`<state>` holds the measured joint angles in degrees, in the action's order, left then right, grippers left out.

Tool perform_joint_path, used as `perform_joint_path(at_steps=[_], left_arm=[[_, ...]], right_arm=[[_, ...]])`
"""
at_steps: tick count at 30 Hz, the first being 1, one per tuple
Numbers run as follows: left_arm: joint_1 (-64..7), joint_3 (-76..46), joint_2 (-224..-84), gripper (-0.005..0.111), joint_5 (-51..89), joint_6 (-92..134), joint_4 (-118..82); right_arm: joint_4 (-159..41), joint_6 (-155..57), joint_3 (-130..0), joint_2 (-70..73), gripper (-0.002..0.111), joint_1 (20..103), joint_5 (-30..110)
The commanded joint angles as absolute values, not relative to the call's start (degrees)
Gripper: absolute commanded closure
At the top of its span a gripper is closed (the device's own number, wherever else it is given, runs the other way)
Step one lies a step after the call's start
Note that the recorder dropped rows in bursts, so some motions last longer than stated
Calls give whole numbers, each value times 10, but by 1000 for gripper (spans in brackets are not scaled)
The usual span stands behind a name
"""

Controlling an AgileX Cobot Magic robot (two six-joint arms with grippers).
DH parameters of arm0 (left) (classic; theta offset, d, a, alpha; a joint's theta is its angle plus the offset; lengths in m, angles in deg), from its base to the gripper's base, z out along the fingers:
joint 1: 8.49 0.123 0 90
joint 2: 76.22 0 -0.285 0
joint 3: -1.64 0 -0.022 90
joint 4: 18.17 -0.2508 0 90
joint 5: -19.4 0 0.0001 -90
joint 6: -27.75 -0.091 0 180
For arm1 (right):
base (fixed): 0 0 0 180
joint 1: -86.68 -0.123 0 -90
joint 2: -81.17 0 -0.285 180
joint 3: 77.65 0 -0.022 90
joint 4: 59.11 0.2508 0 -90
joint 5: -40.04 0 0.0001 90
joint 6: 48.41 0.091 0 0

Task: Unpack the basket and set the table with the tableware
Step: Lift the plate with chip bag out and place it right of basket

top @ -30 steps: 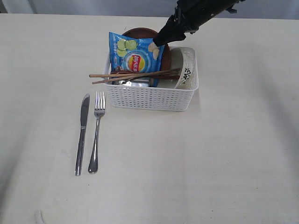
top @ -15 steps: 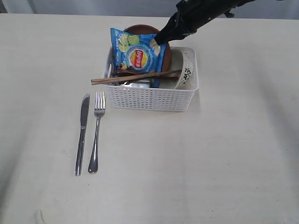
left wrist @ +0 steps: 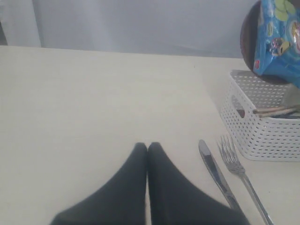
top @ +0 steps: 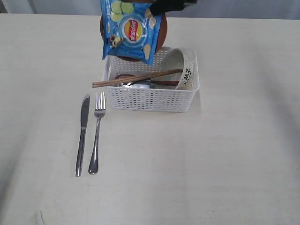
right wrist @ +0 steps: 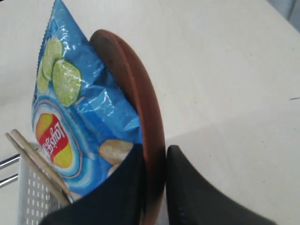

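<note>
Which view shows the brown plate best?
The right wrist view: the plate stands edge-on, its rim pinched together with the chips bag in the right gripper. The exterior view shows only brown slivers behind the bag; the left wrist view, a dark arc at the frame's edge.

Right gripper (top: 161,6) at the far edge of view, clamped on the upper right of chips bag (top: 127,29) and the brown plate (top: 161,33) behind it. Both hang upright over the far side of the basket (top: 150,99). In the basket, chopsticks (top: 136,78) lie lengthwise on top and a white bowl (top: 186,70) tilts at the right end. Knife (top: 82,140) and fork (top: 96,140) lie side by side on the table (top: 220,159), near-left of the basket.
</note>
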<state>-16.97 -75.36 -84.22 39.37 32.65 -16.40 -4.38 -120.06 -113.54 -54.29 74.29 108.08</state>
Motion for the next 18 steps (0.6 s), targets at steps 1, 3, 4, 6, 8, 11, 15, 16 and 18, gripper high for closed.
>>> perform_joint_path(at_steps=[1, 3, 4, 6, 8, 11, 15, 16, 18], left_arm=[[-172, -756, -840, 107, 393, 325, -165], [-172, -756, -840, 107, 393, 325, -165], [-172, -756, -840, 107, 393, 325, -165], [-172, -756, -840, 107, 393, 325, -165], [-172, -756, -840, 107, 393, 325, -165], [-172, -756, -840, 107, 393, 325, -165], [-172, -756, -840, 107, 393, 325, -165], [-172, -756, -840, 107, 393, 325, -165], [-172, -756, -840, 107, 393, 325, -165]], right_arm=[[-26, -1175, -1144, -510, 109, 752, 1078], [-29, -1165, -1144, -501, 109, 757, 1077], [-29, -1157, -1144, -497, 109, 762, 1078], [-29, -1138, -1144, -487, 109, 774, 1072], [-38, -1103, -1144, -476, 109, 791, 1058], [-88, -1025, -1144, -459, 109, 824, 1026], [-183, -840, -1142, -454, 109, 917, 1015], [-198, -787, -1142, -464, 109, 950, 1021], [-186, -747, -1118, -480, 109, 991, 1024]])
